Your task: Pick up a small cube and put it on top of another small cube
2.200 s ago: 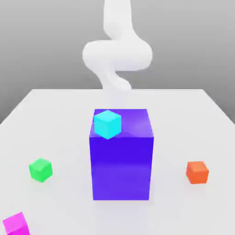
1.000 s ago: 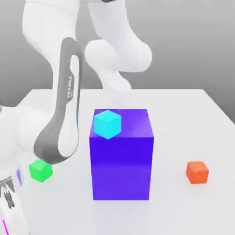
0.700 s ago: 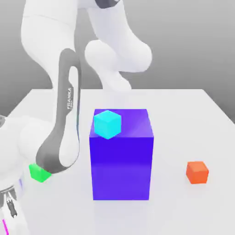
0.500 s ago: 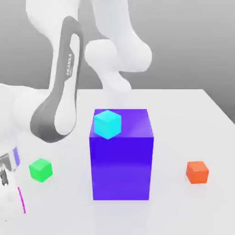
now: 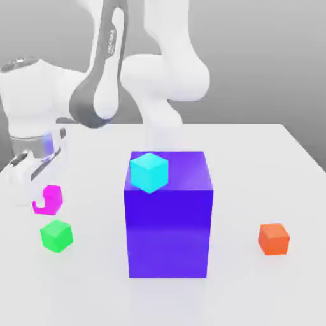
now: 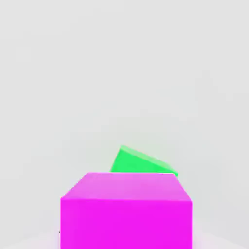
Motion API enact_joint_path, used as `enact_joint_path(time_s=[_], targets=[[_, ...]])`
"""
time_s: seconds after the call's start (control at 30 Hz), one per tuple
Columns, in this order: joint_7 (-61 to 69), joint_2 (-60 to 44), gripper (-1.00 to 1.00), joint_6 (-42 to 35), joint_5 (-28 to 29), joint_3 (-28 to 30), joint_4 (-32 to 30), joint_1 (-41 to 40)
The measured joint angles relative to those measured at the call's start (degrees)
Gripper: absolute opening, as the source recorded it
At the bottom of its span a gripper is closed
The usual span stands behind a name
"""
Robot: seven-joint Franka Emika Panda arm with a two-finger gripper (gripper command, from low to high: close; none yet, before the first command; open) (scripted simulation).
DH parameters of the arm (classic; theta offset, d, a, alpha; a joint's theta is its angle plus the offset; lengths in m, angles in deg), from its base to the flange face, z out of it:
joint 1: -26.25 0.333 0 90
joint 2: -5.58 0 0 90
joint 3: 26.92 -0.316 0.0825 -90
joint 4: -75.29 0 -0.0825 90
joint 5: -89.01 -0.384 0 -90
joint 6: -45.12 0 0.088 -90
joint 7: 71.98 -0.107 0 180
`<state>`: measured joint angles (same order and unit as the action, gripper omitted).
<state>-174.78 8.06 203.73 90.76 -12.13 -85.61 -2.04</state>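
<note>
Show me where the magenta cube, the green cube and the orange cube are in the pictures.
magenta cube [image 5: 49, 198], exterior view, on its front face, held above the table.
green cube [image 5: 56, 236], exterior view, on the middle of the cube, near its front corner.
orange cube [image 5: 274, 239], exterior view, on its front face.

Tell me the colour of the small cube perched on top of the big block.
Cyan: the small cube on the purple block, clearest in the exterior view.

White surface [image 5: 255, 165], big purple block [image 5: 169, 232] standing at its middle, small green cube [image 5: 56, 235] toward the exterior view's left, orange cube [image 5: 274, 239] toward its right
</note>
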Motion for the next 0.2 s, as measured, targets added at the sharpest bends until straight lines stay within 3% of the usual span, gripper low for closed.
enact_joint_path(time_s=[0.1,0.13,0.2], targets=[[3.3,-6.1,-1.00,5.7,-4.8,-1.3,0.2,-0.1],[4.4,-7.6,1.00,7.1,-6.4,-2.1,0.2,-0.6],[4.4,-7.6,1.00,7.1,-6.4,-2.1,0.2,-0.6]])
